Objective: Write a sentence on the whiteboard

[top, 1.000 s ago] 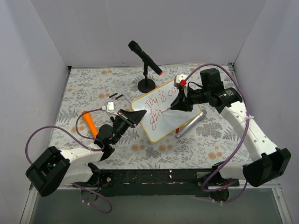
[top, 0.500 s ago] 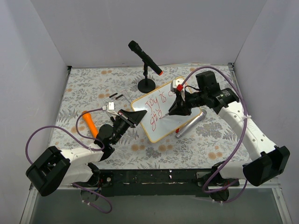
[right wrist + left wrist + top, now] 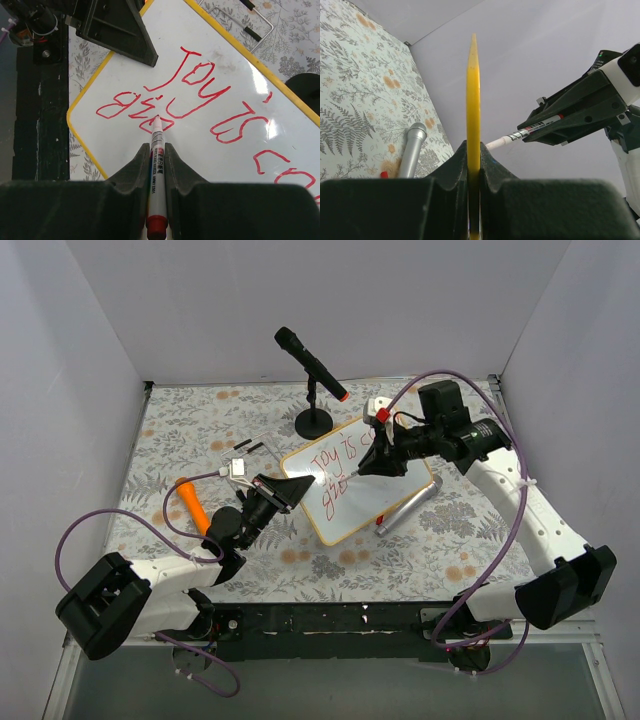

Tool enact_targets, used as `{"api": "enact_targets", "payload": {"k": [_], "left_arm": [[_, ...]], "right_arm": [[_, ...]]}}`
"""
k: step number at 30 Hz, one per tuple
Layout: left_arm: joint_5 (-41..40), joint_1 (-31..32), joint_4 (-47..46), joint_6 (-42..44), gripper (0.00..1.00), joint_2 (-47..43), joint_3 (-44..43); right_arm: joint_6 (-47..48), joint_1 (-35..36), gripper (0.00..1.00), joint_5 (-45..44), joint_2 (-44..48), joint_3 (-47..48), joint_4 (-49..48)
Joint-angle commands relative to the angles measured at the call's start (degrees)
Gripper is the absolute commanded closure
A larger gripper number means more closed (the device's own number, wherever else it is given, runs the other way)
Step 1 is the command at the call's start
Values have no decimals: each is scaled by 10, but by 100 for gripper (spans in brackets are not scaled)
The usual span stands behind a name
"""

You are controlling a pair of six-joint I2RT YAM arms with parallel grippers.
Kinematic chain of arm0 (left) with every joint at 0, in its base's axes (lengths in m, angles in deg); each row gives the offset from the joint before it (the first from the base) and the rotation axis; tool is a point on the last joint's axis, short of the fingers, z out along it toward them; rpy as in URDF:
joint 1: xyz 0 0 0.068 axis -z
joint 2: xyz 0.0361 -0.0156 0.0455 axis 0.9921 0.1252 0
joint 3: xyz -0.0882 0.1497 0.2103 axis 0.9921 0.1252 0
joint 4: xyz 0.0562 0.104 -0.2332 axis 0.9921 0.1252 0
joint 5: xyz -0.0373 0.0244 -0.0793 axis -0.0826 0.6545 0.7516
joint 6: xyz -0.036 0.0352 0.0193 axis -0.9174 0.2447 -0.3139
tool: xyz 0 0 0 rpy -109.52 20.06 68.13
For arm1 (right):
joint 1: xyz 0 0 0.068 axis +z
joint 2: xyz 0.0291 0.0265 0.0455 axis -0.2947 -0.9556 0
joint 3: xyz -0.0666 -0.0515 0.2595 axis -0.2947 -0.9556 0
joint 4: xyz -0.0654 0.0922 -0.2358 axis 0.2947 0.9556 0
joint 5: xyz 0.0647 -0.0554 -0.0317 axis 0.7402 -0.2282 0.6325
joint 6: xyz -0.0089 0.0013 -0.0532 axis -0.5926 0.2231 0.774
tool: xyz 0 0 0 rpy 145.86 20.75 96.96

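Glossy whiteboard sits mid-surface; judged stiff, light and slick-faced, best held by its frame, where left gripper clamps the near-left edge. Right gripper pinches marker, tip on sentence's second line.

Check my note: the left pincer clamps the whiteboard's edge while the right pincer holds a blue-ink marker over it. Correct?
One slip: the ink is red, not blue. The right wrist view shows red words at the tip of the marker. Otherwise right: the left pincer clamps the edge of the whiteboard, and the right pincer holds the marker.
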Motion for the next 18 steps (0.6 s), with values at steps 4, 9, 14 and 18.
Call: {"api": "enact_targets", "payload": {"k": [4, 9, 14, 18], "left_arm": [[-6, 2, -85, -18, 100, -21, -12], [-10, 2, -84, -19, 100, -21, -12], [-5, 2, -84, -19, 100, -22, -17], [-4, 2, -79, -19, 100, -25, -19]], "right_arm": [[12, -22, 99, 36, 19, 36, 11], [6, -41, 99, 30, 51, 1, -1], [-11, -44, 99, 10, 52, -18, -23], [-18, -45, 99, 10, 41, -15, -28]]}}
